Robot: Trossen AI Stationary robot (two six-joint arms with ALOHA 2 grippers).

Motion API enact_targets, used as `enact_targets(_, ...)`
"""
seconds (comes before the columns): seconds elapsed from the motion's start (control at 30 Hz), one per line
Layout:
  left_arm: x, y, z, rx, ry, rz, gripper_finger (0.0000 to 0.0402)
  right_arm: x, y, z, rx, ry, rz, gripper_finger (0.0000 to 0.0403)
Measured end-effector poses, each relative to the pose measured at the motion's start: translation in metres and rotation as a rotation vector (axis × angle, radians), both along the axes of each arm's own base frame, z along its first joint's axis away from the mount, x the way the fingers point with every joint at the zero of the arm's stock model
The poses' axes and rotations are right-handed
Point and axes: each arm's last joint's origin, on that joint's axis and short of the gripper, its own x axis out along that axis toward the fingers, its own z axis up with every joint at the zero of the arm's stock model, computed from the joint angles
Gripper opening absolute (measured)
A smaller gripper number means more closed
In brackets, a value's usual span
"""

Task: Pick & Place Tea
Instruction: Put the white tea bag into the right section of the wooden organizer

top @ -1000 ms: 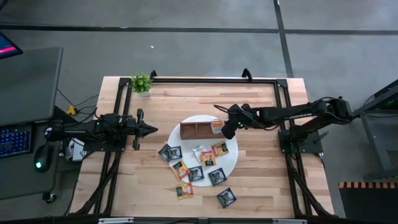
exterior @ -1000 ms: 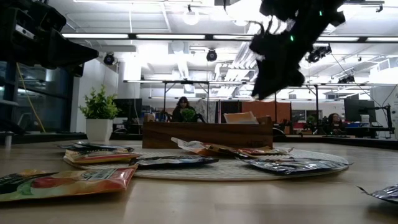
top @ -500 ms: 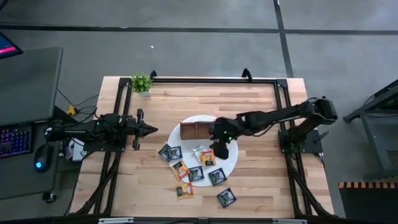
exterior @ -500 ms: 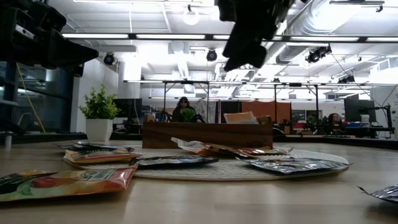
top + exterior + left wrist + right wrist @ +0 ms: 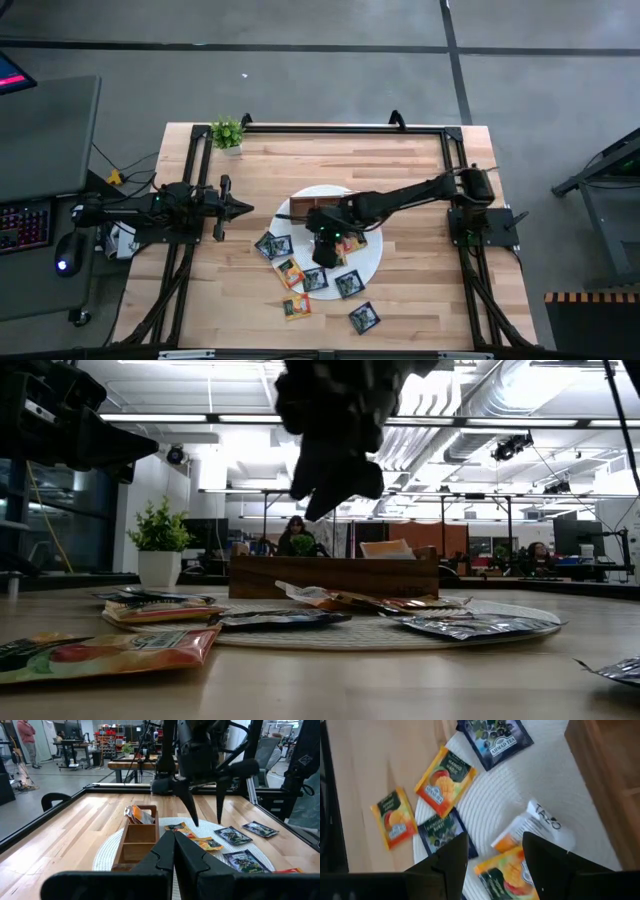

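fingers first, left to right: our left gripper (image 5: 243,207) waits beside the mat with its fingers pressed together on nothing, pointing toward the wooden box (image 5: 312,209). our right gripper (image 5: 323,246) hangs over the white woven mat (image 5: 372,262), fingers (image 5: 451,856) spread apart and empty, tips clear of the surface. between and just beyond those fingers lie a white-and-orange sachet (image 5: 536,826) and an orange mango sachet (image 5: 506,872); a dark sachet (image 5: 440,831) sits under one fingertip, and more tea (image 5: 314,280) is scattered past them on mat and table. one sachet (image 5: 135,813) already stands in an end compartment of the box. we judge we are in the reach for the next sachet; the move ahead calls for lowering squarely and pinching a thin flat packet by an edge. readable print: "tazo" on the white sachet, "ahmad tea" on a dark one (image 5: 496,737), "mango magic" on an orange one (image 5: 445,780).
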Motion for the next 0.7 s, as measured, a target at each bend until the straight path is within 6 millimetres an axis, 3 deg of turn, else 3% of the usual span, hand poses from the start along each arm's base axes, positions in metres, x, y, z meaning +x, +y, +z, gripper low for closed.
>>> enact_targets(0.27, 0.0, 0.0, 0.0, 0.0, 0.0, 0.0, 0.0001, 0.017, 0.012, -0.016, -0.102, 0.012, 0.031, 0.0185)
enact_targets(0.37, 0.0, 0.0, 0.0, 0.0, 0.0, 0.0, 0.0001, 0.019, 0.014, -0.022, -0.2, 0.009, 0.077, 0.0185)
enact_targets(0.7, 0.0, 0.0, 0.0, 0.0, 0.0, 0.0, 0.0001, 0.017, 0.023, -0.024, -0.352, 0.003, 0.001, 0.0185)
